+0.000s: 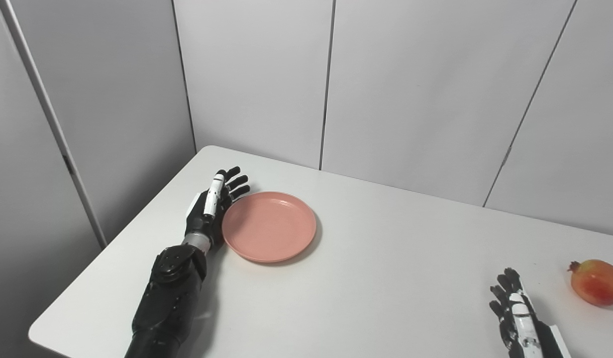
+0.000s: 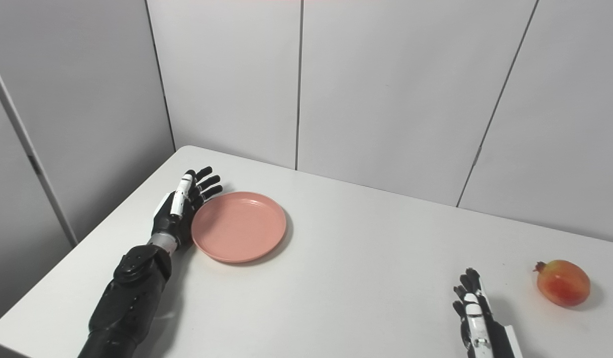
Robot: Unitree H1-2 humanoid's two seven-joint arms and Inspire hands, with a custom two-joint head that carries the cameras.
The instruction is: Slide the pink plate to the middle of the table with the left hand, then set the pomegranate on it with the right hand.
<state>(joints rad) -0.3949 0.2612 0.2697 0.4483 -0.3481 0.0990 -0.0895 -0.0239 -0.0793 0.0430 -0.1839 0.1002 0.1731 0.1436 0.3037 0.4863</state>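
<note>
On white table (image 1: 386, 278), pink plate (image 1: 269, 226) before grey wall panels (image 1: 411, 84).

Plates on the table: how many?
1. The pink plate lies on the white table, left of middle, with the open left hand at its left rim. None visibly hidden.

The white rectangular table (image 1: 396, 278) lies bare between the round pink plastic plate (image 1: 269, 226) on its left part and the red-yellow pomegranate (image 1: 597, 282) near its right edge. The black left hand (image 1: 209, 211), fingers spread, stands edge-on against the plate's left rim, with a bare strip toward the table's left edge. The black-and-white right hand (image 1: 515, 311), fingers apart, sits near the front edge, just left of the pomegranate with bare tabletop between them. Grey wall panels (image 1: 411, 89) close off the far side.
</note>
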